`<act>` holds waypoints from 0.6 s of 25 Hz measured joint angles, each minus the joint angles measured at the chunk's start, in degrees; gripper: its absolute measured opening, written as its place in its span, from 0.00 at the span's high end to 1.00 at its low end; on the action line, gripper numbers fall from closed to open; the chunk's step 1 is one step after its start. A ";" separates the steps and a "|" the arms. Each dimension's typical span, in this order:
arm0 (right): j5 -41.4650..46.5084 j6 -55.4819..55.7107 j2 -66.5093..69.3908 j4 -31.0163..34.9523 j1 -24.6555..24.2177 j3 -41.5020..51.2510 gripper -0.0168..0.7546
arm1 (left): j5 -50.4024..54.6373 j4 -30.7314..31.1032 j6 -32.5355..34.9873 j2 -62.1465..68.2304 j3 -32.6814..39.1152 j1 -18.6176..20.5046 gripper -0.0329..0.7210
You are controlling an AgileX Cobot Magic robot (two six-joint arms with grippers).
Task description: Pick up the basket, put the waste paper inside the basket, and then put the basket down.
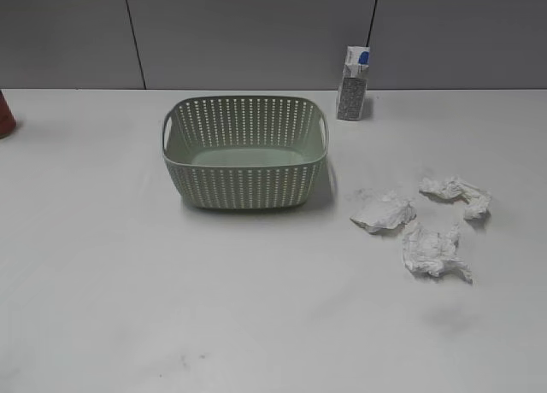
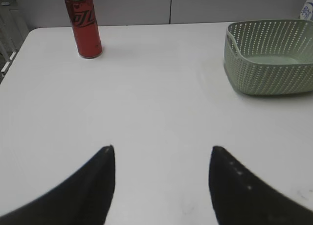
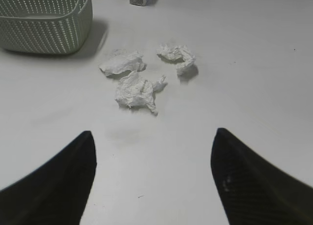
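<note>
The pale sage-green basket (image 1: 245, 152) stands empty on the white table, mid-back. It also shows in the left wrist view (image 2: 271, 56) and the right wrist view (image 3: 46, 19). Three crumpled white waste paper wads lie to its right: one (image 1: 385, 212), one (image 1: 457, 194), one (image 1: 434, 250). In the right wrist view they lie ahead of my gripper: one (image 3: 122, 63), one (image 3: 178, 56), one (image 3: 136, 90). My left gripper (image 2: 161, 149) is open and empty over bare table, left of the basket. My right gripper (image 3: 154, 132) is open and empty, short of the wads. Neither gripper shows in the exterior view.
A red drink can (image 2: 83, 23) stands at the table's far left; its edge shows in the exterior view (image 1: 5, 113). An upright white-grey carton with a blue mark (image 1: 354, 83) stands behind the basket's right corner, near the grey wall.
</note>
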 joint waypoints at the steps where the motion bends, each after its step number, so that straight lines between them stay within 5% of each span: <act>1: 0.00 0.00 0.00 0.00 0.00 0.00 0.23 | 0.00 0.00 0.00 0.00 0.00 0.00 0.34; 15: 0.00 -0.01 0.00 0.00 0.00 0.00 0.23 | 0.00 0.00 0.00 0.00 0.00 0.00 0.34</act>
